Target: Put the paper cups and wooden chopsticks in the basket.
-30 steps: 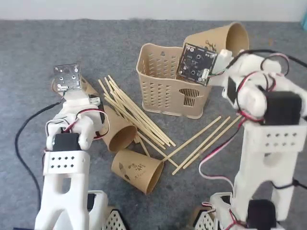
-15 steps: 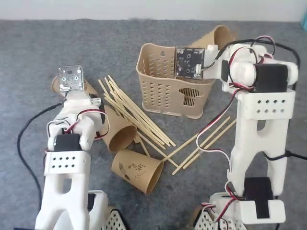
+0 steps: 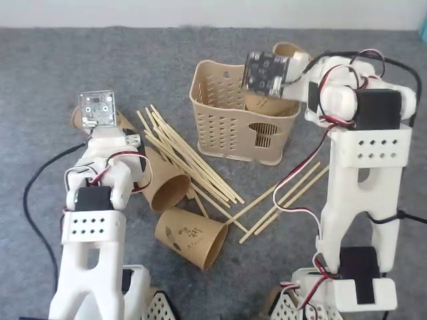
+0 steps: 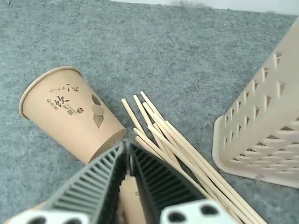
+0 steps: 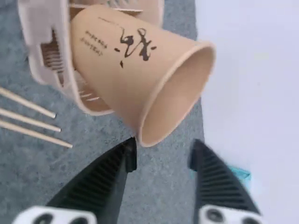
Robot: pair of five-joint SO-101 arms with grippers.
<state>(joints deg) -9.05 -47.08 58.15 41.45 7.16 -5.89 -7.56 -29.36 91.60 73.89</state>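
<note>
Toward the far edge of the bench, the basket (image 3: pixel 227 127) carries one paper cup (image 5: pixel 131 60) tilted over its rim. The cup's mouth faces the right tool (image 5: pixel 163 148), whose jaws stand open just beside it. Nearer the left edge, the left tool (image 4: pixel 127 148) is closed on nothing above a fallen cup (image 4: pixel 65 112). Bundled chopsticks (image 3: pixel 187 157) lie between that cup and the basket. Three loose chopsticks (image 3: pixel 280 197) lie near the basket, toward the right edge.
</note>
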